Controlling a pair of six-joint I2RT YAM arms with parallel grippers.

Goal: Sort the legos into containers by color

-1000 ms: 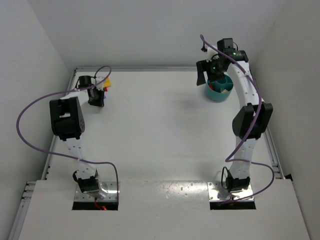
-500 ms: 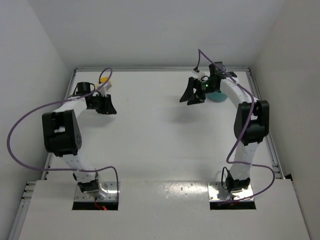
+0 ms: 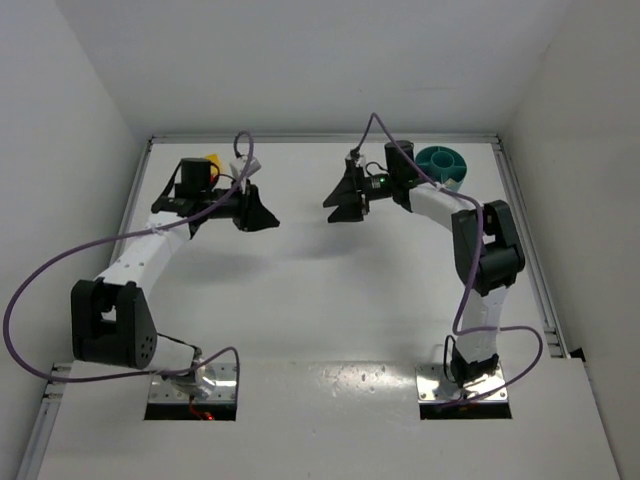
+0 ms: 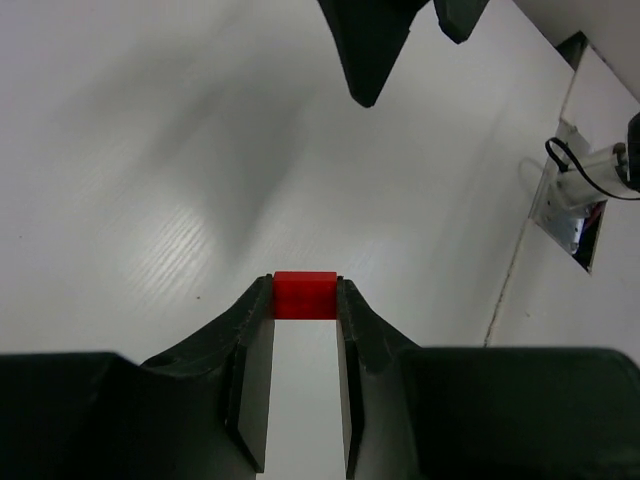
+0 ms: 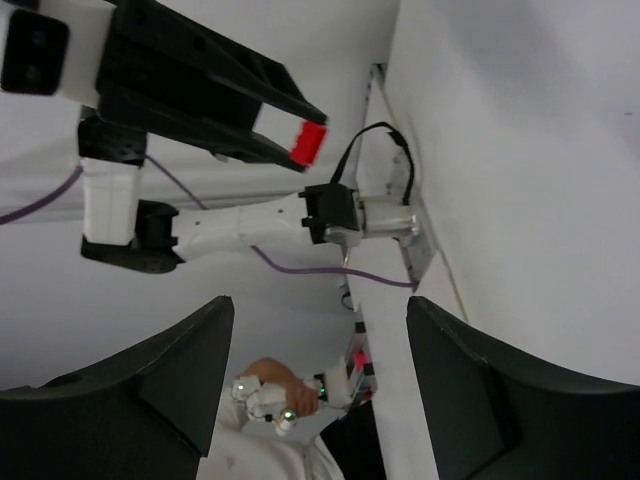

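My left gripper [image 4: 303, 288] is closed down on a red brick [image 5: 310, 142]. The brick is pinched right at the tips of the two fingers, and its face shows square between the pads. The jaws stand only as far apart as the brick is wide.

My right gripper [image 5: 320, 310] is spread wide and has nothing between its fingers. It points at my left gripper, tip towards tip, with a gap between them, and neither touches the other. From the right wrist, the red brick is ahead of the open fingers and a little up, held out at the very end of the left fingers. From the left wrist, the right gripper shows ahead of the brick, at the top of the view.

Both grippers are held above the table [image 3: 320, 300], over its far half, and their shadows lie on it beneath them.

The dish [image 3: 447, 150] sits behind my right gripper, back past the wrist, near the far right corner of the table. It is well apart from the brick in my left grip. Its centre cup and dividers show from above.

Behind my left gripper, just past the wrist toward the far left corner, there is what looks like a yellow brick [image 3: 212, 160]. The wrist partly hides it, so I am not sure of it.
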